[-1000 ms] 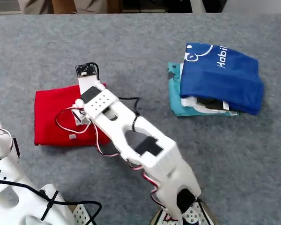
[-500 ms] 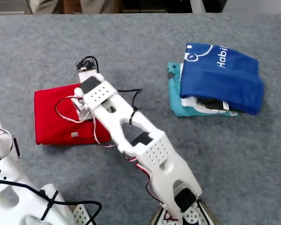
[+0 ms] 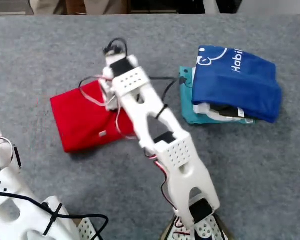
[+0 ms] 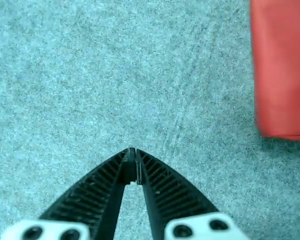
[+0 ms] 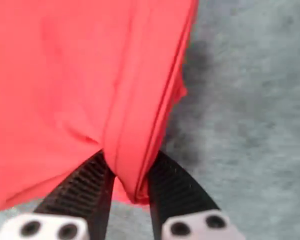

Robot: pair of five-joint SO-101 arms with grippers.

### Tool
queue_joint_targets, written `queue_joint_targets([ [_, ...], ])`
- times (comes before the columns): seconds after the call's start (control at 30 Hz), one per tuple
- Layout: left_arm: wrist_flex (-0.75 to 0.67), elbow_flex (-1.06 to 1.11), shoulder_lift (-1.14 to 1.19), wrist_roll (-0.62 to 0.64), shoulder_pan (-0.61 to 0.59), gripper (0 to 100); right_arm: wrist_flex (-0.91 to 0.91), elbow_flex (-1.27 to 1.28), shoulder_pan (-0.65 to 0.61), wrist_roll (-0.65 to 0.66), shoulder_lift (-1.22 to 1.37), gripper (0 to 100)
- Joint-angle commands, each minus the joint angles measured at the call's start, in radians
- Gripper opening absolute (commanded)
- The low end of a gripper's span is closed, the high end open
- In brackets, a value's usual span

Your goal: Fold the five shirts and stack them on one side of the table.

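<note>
Sliding toward three o'clock, the folded red shirt (image 3: 85, 122) has left the spot where it lay square a second ago. It now sits skewed, just to the nine o'clock side of the table's centre, with one corner drawn toward the stack. The right gripper (image 5: 126, 165) does the pulling, its black ribbed jaws pinching the shirt's layered folded edge. The right arm has swung up and across with it. This reads as the last shirt, already folded, on its way to join the pile, with a good stretch of table yet to cross.

The shirt is soft, smooth knit cloth in a thick, rounded-edged rectangle. A small pale tag shows near its six o'clock edge.

The stack lies at three o'clock. A blue shirt (image 3: 235, 87) with white print is on top, puffy and slumped. White cloth (image 3: 215, 111) peeks from beneath it, and a teal shirt (image 3: 187, 107) lies at the bottom.

The table (image 3: 50, 50) is covered in rough grey felt.

The left gripper (image 4: 131, 155) hangs over bare felt near seven o'clock, its jaws pressed together on nothing and the red shirt well off to one side.
</note>
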Motion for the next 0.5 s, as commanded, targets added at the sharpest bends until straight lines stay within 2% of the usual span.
queue_joint_targets([
  [0.0, -0.006, -0.008, -0.015, 0.002, -0.011, 2, 0.052, -0.216, 0.082, 0.061, -0.022, 0.1],
  [0.2, -0.006, -0.008, -0.015, 0.002, -0.011, 2, 0.051, -0.387, 0.234, 0.072, -0.068, 0.1],
  [0.47, -0.012, -0.008, -0.013, 0.002, -0.003, 2, 0.051, -0.398, 0.420, 0.181, -0.217, 0.1],
])
